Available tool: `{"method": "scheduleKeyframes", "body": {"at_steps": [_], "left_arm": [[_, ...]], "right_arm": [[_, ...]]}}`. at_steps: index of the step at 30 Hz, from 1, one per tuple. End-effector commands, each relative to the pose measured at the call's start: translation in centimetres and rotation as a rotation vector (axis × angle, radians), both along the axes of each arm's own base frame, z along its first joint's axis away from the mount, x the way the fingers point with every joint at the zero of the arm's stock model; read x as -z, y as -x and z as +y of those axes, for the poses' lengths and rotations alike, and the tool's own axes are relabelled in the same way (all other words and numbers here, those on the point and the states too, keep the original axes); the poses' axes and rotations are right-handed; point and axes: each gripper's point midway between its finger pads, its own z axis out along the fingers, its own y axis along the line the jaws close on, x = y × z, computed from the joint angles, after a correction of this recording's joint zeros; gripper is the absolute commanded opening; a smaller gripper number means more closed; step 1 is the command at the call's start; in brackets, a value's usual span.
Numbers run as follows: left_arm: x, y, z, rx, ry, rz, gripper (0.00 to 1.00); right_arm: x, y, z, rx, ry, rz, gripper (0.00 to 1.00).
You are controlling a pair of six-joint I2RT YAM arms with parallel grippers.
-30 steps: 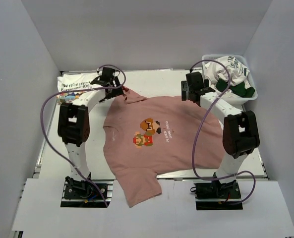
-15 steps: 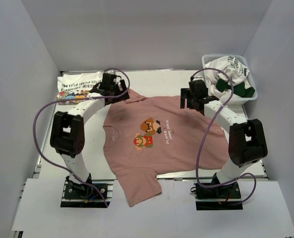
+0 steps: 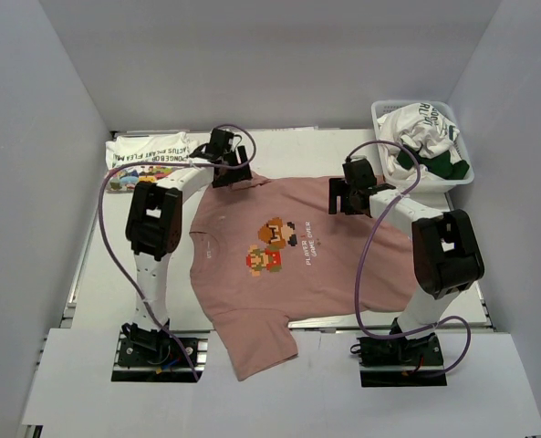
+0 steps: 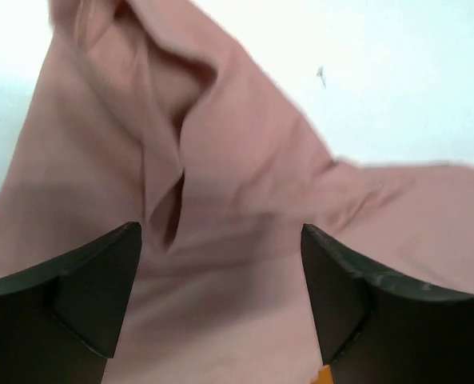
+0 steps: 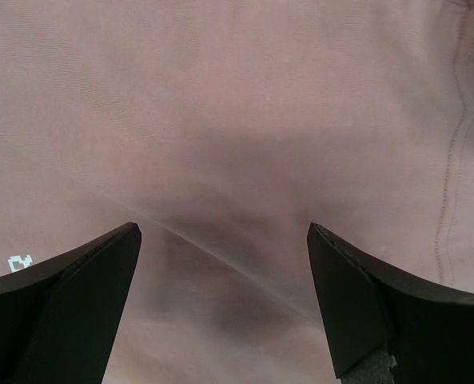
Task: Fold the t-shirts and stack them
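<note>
A dusty-pink t-shirt (image 3: 297, 274) with a pixel game-character print lies spread flat mid-table, collar to the left. My left gripper (image 3: 233, 173) hovers open over its far sleeve, where the cloth (image 4: 221, 160) is bunched into folds between the fingers (image 4: 93, 288). My right gripper (image 3: 345, 195) stands open low over the far side of the shirt's body, with smooth pink fabric (image 5: 221, 96) under it and a stitched seam (image 5: 452, 160) to its right. Neither gripper holds anything.
A folded white t-shirt with dark green lettering and a colourful print (image 3: 144, 157) lies at the far left. The white lattice basket (image 3: 456, 179) at the far right holds crumpled white and dark green shirts (image 3: 421, 137). Bare table (image 3: 288, 146) shows beyond the pink shirt.
The left gripper has swung right from the white shirt's side onto the pink sleeve. The right gripper has come nearer and lower over the pink shirt. The shirt has not moved.
</note>
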Motion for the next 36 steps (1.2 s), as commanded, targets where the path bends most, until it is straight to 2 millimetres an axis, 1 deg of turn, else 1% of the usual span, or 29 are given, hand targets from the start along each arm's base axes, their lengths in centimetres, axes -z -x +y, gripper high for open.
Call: {"method": "scheduleKeyframes", "body": {"at_steps": [1, 2, 3, 4, 5, 6, 7, 8, 10, 11, 14, 16, 19, 20, 21, 22, 23, 24, 25, 26, 27, 28, 30, 31, 32, 33, 34, 35, 36], "left_arm": [[-0.9, -1.8, -0.3, -0.010, -0.011, -0.019, 0.84], [0.4, -2.1, -0.4, -0.010, -0.017, 0.000, 0.81], [0.7, -2.3, -0.5, -0.010, -0.019, 0.006, 0.78], [0.1, -3.0, -0.8, -0.010, -0.014, -0.009, 0.72], [0.4, -3.1, -0.8, -0.010, -0.017, 0.000, 0.58], [0.3, -3.6, -0.9, -0.010, -0.014, -0.009, 0.51], [0.3, -3.6, -0.9, -0.010, -0.014, -0.009, 0.41], [-0.2, -3.9, -1.0, -0.010, -0.010, -0.020, 0.22], [-1.5, -3.9, -1.4, -0.009, 0.019, -0.035, 0.03], [-2.4, -4.1, -2.0, 0.008, 0.045, -0.055, 0.00], [-4.5, -4.1, -3.1, 0.036, 0.078, -0.097, 0.00], [-5.9, -4.9, -3.4, 0.030, 0.098, -0.132, 0.00], [-5.9, -6.9, -4.2, 0.017, 0.124, -0.164, 0.01], [-7.1, -8.0, -4.8, 0.018, 0.153, -0.199, 0.01], [-5.3, -8.8, -5.3, 0.026, 0.158, -0.187, 0.01], [-4.9, -9.4, -5.8, 0.035, 0.168, -0.190, 0.01], [-6.5, -10.9, -6.3, 0.039, 0.187, -0.249, 0.01], [-6.7, -11.9, -6.6, 0.040, 0.197, -0.278, 0.16], [-5.0, -12.7, -6.9, 0.040, 0.197, -0.277, 0.35], [-6.1, -13.5, -7.2, 0.042, 0.211, -0.319, 0.59], [-6.7, -14.2, -7.5, 0.044, 0.223, -0.355, 0.85], [-7.1, -14.3, -7.8, 0.066, 0.233, -0.371, 1.00], [-8.9, -14.4, -8.1, 0.077, 0.251, -0.407, 1.00], [-8.8, -14.1, -8.0, 0.077, 0.248, -0.398, 1.00], [-9.2, -13.9, -7.8, 0.087, 0.236, -0.406, 1.00], [-11.5, -13.7, -7.7, 0.095, 0.239, -0.444, 1.00], [-11.5, -13.4, -7.3, 0.090, 0.223, -0.444, 1.00], [-12.1, -13.0, -7.2, 0.095, 0.217, -0.450, 1.00], [-13.6, -12.3, -6.9, 0.101, 0.213, -0.463, 1.00]], "right_arm": [[0.9, -0.1, 0.5, 0.000, -0.031, 0.010, 0.90], [0.3, -0.2, 0.6, -0.003, -0.038, -0.006, 0.90], [0.3, -0.3, 0.5, 0.004, -0.032, -0.006, 0.90], [0.3, -0.2, 0.3, 0.007, -0.019, -0.002, 0.90], [0.2, -0.2, 0.2, 0.010, -0.015, -0.005, 0.90], [0.2, -0.2, 0.0, 0.013, -0.008, -0.001, 0.90], [0.0, -0.3, 0.0, 0.015, -0.006, -0.009, 0.90], [-0.2, -0.3, 0.1, 0.013, -0.010, -0.014, 0.90], [-0.3, -0.1, 0.3, 0.005, -0.017, -0.017, 0.90], [-0.6, -0.2, 0.3, 0.005, -0.024, -0.024, 0.90], [-0.6, -0.2, 0.5, -0.001, -0.038, -0.019, 0.90], [-0.3, -0.1, 0.8, -0.007, -0.045, -0.014, 0.90], [-0.1, -0.1, 1.0, -0.013, -0.057, -0.004, 0.90], [0.1, 0.0, 1.4, -0.024, -0.066, 0.000, 0.90], [0.2, 0.0, 1.3, -0.022, -0.066, 0.003, 0.90], [0.2, -0.2, 1.3, -0.023, -0.066, 0.001, 0.90], [0.3, -0.1, 1.4, -0.027, -0.067, 0.007, 0.90], [0.3, -0.2, 1.5, -0.026, -0.069, 0.007, 0.90], [0.5, -0.1, 1.5, -0.028, -0.072, 0.013, 0.90], [0.4, -0.1, 1.5, -0.029, -0.067, 0.010, 0.90], [0.4, -0.1, 1.5, -0.030, -0.068, 0.011, 0.90], [0.2, -0.1, 1.5, -0.032, -0.065, 0.005, 0.90], [-0.1, -0.3, 1.3, -0.028, -0.056, -0.004, 0.90], [-0.2, -0.1, 1.4, -0.036, -0.054, -0.003, 0.90], [-0.6, -0.3, 1.3, -0.029, -0.055, -0.018, 0.90], [-0.7, -0.2, 1.6, -0.039, -0.066, -0.017, 0.90], [-1.1, -0.3, 1.6, -0.038, -0.077, -0.027, 0.90], [-1.0, -0.1, 1.7, -0.041, -0.084, -0.033, 0.90], [-1.1, -0.1, 1.9, -0.046, -0.093, -0.036, 0.90]]}}
